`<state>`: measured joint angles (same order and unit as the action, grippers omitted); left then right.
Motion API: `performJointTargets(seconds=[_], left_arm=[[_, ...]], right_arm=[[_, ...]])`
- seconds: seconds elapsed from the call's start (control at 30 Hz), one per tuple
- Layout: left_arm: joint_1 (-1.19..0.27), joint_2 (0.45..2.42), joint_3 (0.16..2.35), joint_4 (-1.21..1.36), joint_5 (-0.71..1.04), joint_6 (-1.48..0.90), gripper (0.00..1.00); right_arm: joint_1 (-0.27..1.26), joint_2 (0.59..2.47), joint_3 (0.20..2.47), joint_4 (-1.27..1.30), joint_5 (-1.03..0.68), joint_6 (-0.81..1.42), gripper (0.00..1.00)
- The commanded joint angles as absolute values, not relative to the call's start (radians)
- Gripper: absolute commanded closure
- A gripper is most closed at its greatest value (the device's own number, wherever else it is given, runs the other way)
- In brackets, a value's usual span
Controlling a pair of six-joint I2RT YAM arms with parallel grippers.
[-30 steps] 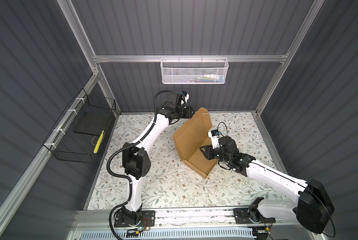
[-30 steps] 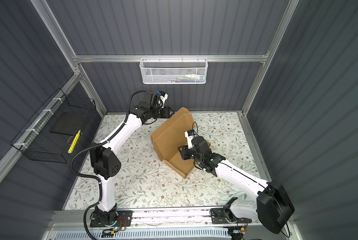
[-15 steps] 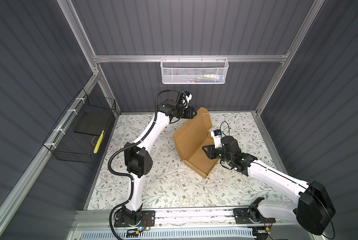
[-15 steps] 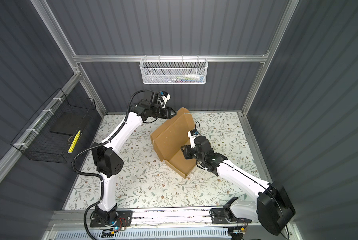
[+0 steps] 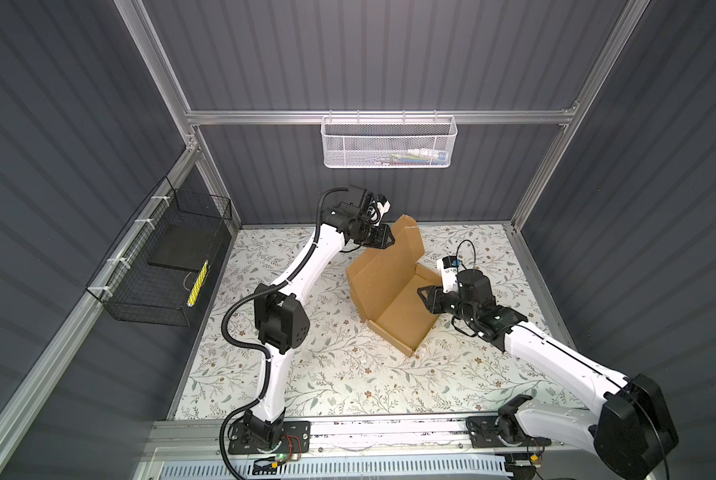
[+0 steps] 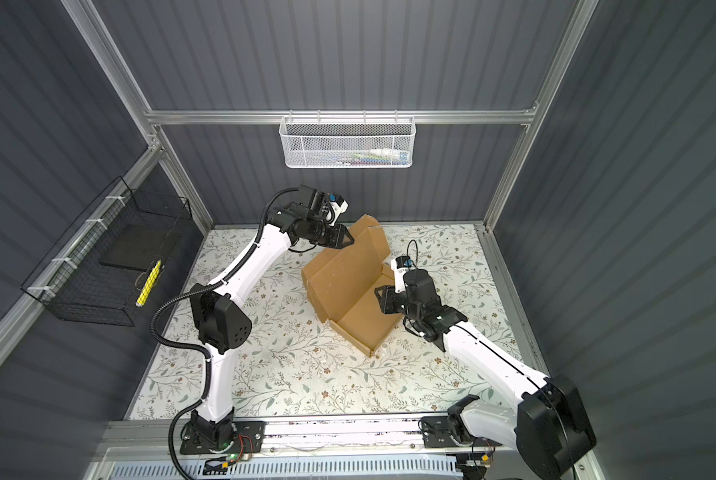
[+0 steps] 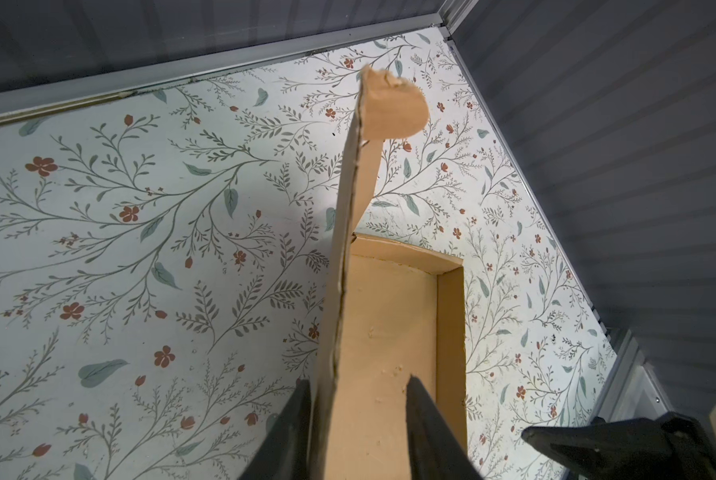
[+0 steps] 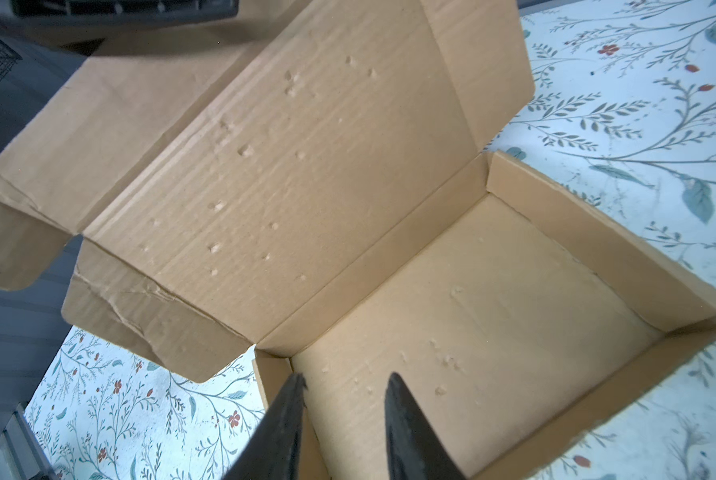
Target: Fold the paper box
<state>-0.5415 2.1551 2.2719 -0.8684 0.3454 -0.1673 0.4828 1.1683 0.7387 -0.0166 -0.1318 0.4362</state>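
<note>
Left gripper (image 7: 358, 378): jaws apart, astride the raised lid's free edge; one finger (image 7: 293, 415) lies against the cardboard, with a gap at its mate.
Left arm: elbow high, forearm stretched far from its base, wrist angled down at the lid.
Right gripper (image 8: 346, 374): jaws apart, nothing between them, tips in the air above the tray.
Right arm: stretched low over the table, wrist about level.
Paper box (image 5: 389, 286): between the two grippers, its tray flat on the floral table (image 5: 306, 374), lid standing tilted.
Writing: the yellow strip (image 5: 197, 282) in the black wire basket (image 5: 148, 291), out past the left elbow, is too small to read.
</note>
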Motion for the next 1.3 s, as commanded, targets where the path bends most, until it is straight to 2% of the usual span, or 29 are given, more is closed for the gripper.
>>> performJointTargets(seconds=[0.0,0.3,0.53,0.7,1.03,1.27], left_arm=[[-0.569,2.166,2.307,-0.934,0.313,-0.109,0.67],[-0.584,2.137,2.260,-0.946,0.244,-0.066,0.82],[-0.586,2.131,2.269,-0.961,0.222,-0.028,0.91],[-0.586,2.125,2.276,-0.975,0.219,0.017,0.94],[-0.586,2.109,2.293,-1.008,0.203,0.111,1.00],[-0.586,2.063,2.266,-1.040,0.207,0.223,1.00]], right_arm=[[0.453,1.129,0.716,-0.038,-0.137,0.418,0.64],[0.376,1.079,0.700,-0.063,-0.152,0.408,0.64],[0.345,1.066,0.694,-0.063,-0.161,0.404,0.64],[0.333,1.059,0.689,-0.061,-0.160,0.409,0.63],[0.311,1.043,0.691,-0.061,-0.154,0.409,0.54],[0.303,1.055,0.719,-0.073,-0.156,0.381,0.48]])
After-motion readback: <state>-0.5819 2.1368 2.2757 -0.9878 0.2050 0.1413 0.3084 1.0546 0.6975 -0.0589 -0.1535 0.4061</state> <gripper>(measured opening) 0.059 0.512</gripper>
